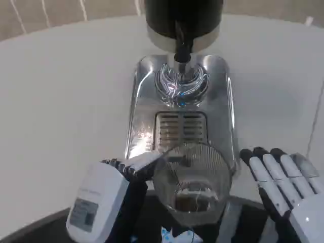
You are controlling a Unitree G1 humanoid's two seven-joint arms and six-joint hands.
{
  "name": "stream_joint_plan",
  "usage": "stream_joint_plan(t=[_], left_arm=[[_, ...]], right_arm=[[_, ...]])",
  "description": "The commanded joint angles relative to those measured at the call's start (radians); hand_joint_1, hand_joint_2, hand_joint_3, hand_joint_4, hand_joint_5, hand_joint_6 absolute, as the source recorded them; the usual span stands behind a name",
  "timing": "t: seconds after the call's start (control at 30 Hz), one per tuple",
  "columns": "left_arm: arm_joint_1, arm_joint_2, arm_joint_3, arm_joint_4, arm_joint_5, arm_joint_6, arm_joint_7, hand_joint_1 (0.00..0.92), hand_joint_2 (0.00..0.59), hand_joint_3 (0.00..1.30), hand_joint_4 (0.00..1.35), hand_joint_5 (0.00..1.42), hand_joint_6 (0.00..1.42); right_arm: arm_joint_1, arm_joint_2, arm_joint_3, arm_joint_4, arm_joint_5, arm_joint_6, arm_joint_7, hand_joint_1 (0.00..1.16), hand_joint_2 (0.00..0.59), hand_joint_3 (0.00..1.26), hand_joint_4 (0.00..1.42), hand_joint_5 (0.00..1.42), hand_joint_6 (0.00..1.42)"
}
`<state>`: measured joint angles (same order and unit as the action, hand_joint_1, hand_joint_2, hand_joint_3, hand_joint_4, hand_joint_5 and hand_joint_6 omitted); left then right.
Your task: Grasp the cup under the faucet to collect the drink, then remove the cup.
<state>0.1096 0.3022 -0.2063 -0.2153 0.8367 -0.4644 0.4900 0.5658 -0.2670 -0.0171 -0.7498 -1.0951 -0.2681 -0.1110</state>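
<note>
Head view. A clear, ribbed, round glass cup [192, 177] sat near the lower centre of the frame, in front of the slotted grille of a polished chrome drip tray [147, 101]. The tray belonged to a drink dispenser with a black cylindrical body [183, 15], standing on the white round desk [61, 101]. The dispenser's black faucet [181, 48] hung above the chrome dish at the tray's far end, so the cup appeared well apart from the spout, on the near side. A small amount of dark liquid seemed to lie in the cup's bottom; the level could not be read.

The left hand [109, 200] was at the cup's left wall, fingers [132, 169] curled round toward the rim. They appeared to hold the cup, though contact on the far side was hidden. The right hand [286, 190] lay just beside the tray's right edge, fingers [268, 174] straight, side by side, holding nothing.

Judgement: the cup was likely rigid, smooth, slippery where wet, and breakable. The ribbing should help grip. A mid-wall wrap, cup kept upright, seemed safest.
</note>
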Motion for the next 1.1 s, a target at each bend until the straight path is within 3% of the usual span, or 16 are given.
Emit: stream_joint_plan(t=[0.03, 0.27, 0.43, 0.63, 0.77, 1.1], left_arm=[[-0.006, -0.009, 0.007, 0.007, -0.011, -0.002, -0.003, 0.613, 0.108, 1.14, 1.24, 1.42, 1.42], [-0.016, -0.013, 0.012, 0.024, -0.015, 0.003, -0.01, 0.613, 0.108, 1.14, 1.24, 1.42, 1.42], [-0.093, -0.028, 0.01, 0.108, -0.019, 0.031, -0.02, 0.613, 0.108, 1.14, 1.24, 1.42, 1.42], [-0.25, -0.036, 0.01, 0.26, -0.039, 0.053, -0.024, 0.613, 0.108, 1.14, 1.24, 1.42, 1.42], [-0.333, -0.049, 0.02, 0.345, -0.06, 0.077, -0.012, 0.613, 0.108, 1.14, 1.24, 1.42, 1.42], [-0.521, -0.057, -0.006, 0.618, -0.079, 0.076, 0.03, 0.613, 0.109, 1.14, 1.24, 1.42, 1.42]], right_arm=[[0.031, 0.015, 0.013, -0.024, -0.009, 0.009, 0.019, 0.58, 0.401, 0.0, 0.0, 0.0, 0.0], [0.025, 0.021, 0.009, -0.038, -0.004, 0.014, 0.039, 0.58, 0.401, 0.0, 0.0, 0.0, 0.0], [0.03, 0.039, 0.004, -0.048, -0.007, 0.03, 0.037, 0.58, 0.401, 0.0, 0.0, 0.0, 0.0], [0.039, 0.067, 0.003, -0.043, -0.033, 0.055, 0.031, 0.58, 0.402, 0.0, 0.0, 0.0, 0.0], [0.048, 0.118, 0.008, -0.054, -0.08, 0.107, 0.03, 0.62, 0.406, 0.0, 0.0, 0.0, 0.0], [0.041, 0.12, 0.03, -0.059, -0.099, 0.117, 0.054, 0.62, 0.412, 0.0, 0.0, 0.0, 0.0]])
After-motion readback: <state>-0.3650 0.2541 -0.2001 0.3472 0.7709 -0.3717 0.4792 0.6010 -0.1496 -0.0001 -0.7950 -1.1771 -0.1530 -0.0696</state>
